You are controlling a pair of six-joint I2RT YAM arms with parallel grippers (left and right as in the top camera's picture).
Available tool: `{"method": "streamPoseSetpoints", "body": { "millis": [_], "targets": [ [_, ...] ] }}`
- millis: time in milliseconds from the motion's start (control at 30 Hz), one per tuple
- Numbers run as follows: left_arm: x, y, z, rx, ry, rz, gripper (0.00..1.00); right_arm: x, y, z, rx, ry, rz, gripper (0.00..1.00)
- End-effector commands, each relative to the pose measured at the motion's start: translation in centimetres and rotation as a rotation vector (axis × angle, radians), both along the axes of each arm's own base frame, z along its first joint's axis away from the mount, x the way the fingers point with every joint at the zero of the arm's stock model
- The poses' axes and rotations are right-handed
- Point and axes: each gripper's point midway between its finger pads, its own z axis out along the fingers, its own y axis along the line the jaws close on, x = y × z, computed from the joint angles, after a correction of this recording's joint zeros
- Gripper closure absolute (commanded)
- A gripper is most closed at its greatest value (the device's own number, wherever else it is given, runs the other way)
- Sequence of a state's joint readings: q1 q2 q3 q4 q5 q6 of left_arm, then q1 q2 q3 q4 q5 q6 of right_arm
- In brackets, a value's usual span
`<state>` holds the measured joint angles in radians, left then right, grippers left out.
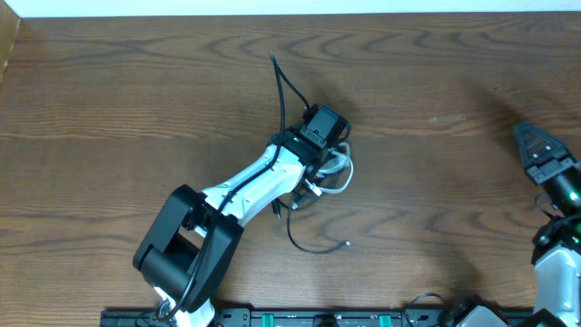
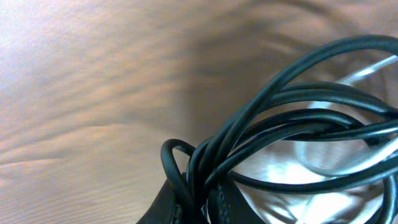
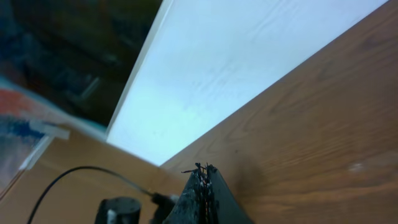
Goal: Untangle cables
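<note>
The cables (image 1: 338, 171) lie bunched at the table's middle, black cords with one white loop. One black end trails toward the front (image 1: 320, 247). My left gripper (image 1: 325, 154) sits over the bunch. In the left wrist view it (image 2: 202, 208) is shut on several black cable (image 2: 292, 106) strands, with the white cable (image 2: 367, 65) behind them. My right gripper (image 1: 523, 132) is far off at the right edge. In the right wrist view it (image 3: 205, 171) is shut with nothing in it.
The white back wall (image 3: 249, 68) borders the table's far edge. The right wrist view takes in the left arm's black gripper body (image 3: 118, 210) and a black cord (image 3: 74, 169) in the distance. The arms' bases and a rail (image 1: 318, 318) stand along the front edge.
</note>
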<state>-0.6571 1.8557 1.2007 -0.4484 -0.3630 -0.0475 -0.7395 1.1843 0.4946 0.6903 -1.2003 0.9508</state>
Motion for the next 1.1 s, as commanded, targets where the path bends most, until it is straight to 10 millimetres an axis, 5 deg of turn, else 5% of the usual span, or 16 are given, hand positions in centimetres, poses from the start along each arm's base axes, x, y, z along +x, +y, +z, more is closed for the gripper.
{"method": "streamPoseSetpoints", "body": {
  "millis": [0,167,300,433,500,667,1067],
  "targets": [
    [2.4,1.9,6.5,0.052,-0.216,0.082,0.92,-0.3,-1.4,0.9,-0.032,-0.026,-0.046,0.98],
    [0.1,-2.8,12.8,-0.309,-0.208,-0.077,0.93,-0.3,-1.5,-0.1,-0.026,0.006,-0.049,0.97],
    [-1.9,-4.5,17.0,-0.474,-0.222,-0.172,0.93,0.0,-0.8,-2.5,-0.003,0.091,-0.050,0.92],
    [-3.1,-4.1,20.7,-0.557,-0.283,-0.171,0.93,0.2,3.7,-5.0,0.007,0.184,0.085,0.83],
    [-3.4,-3.9,21.2,-0.572,-0.289,-0.164,0.92,-0.2,7.4,-5.4,-0.008,0.189,0.224,0.75],
    [-3.5,-4.0,21.0,-0.599,-0.270,-0.139,0.93,-0.9,12.8,-5.8,-0.030,0.196,0.399,0.66],
    [-3.8,-3.8,20.5,-0.709,-0.215,0.021,0.92,-2.0,21.4,-7.3,-0.149,0.216,0.567,0.60]
  ]
}}
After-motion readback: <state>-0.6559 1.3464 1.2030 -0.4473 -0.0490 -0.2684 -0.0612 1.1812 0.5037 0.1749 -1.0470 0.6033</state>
